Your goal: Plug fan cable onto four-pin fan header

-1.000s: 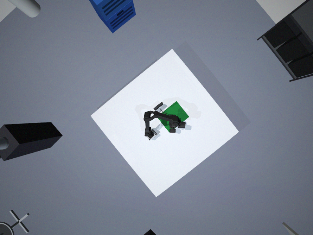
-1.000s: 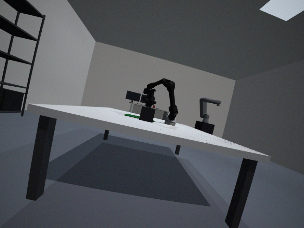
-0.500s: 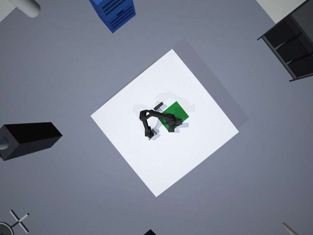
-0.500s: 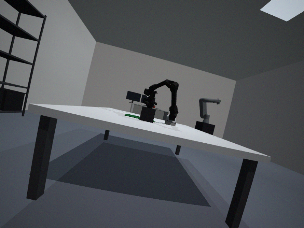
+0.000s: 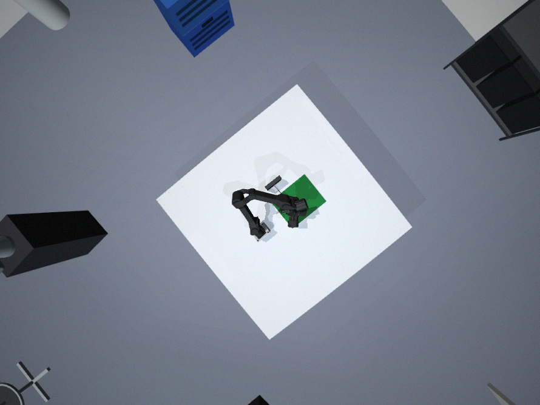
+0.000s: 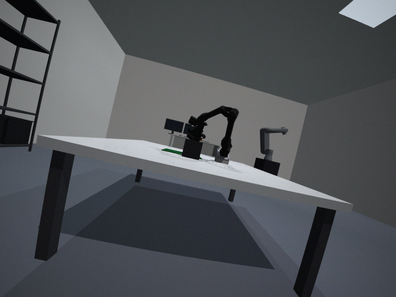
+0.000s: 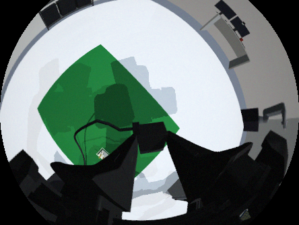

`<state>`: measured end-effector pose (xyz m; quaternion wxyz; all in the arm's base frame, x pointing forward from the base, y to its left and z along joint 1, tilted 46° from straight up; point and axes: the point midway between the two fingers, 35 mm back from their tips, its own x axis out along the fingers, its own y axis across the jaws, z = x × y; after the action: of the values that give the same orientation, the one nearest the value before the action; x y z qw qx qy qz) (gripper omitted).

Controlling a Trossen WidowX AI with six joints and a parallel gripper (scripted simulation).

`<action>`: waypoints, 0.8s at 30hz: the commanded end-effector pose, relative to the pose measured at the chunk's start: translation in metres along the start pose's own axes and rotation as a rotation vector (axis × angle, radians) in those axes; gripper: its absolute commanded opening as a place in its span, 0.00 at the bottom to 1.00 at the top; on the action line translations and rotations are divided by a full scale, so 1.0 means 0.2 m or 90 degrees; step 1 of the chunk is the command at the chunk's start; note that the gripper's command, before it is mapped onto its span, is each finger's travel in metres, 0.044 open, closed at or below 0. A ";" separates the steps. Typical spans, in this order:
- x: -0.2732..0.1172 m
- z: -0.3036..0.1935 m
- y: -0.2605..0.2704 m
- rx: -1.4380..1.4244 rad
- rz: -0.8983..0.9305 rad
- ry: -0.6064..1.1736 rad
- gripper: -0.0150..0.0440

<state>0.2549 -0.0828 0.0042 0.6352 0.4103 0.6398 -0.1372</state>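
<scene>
The green board [image 5: 312,191] [image 6: 171,150] [image 7: 67,81] lies flat on the table. The small white four-pin header [image 7: 102,153] shows on it in the wrist view, left of my fingers. My gripper [image 7: 151,135] is shut on the black plug [image 7: 151,129], held between the fingertips above the board. The plug's lower side is hidden. The black cable [image 7: 97,120] leaves the plug to the left and curves down over the board. The dark fan [image 5: 273,182] [image 6: 191,149] stands beside the board; my finger hides it in the wrist view. The arm covers plug and header in the top view.
The white table [image 5: 270,305] [image 6: 159,166] [image 7: 198,84] carries the board, fan and arm base [image 5: 261,233] [image 6: 221,158]. The fan stands upright near the board's edge, with the cable between them. A shelf [image 6: 30,44], a desk with monitors [image 6: 174,125] and another arm [image 6: 264,140] are away from the table.
</scene>
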 end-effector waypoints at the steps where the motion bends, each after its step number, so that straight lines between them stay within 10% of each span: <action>1: 0.00 0.00 0.00 0.003 -0.013 -0.038 0.25; 24: 0.01 -0.03 0.02 0.034 -0.018 -0.280 0.25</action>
<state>0.2529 -0.0756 0.0031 0.7356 0.3779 0.5089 -0.2389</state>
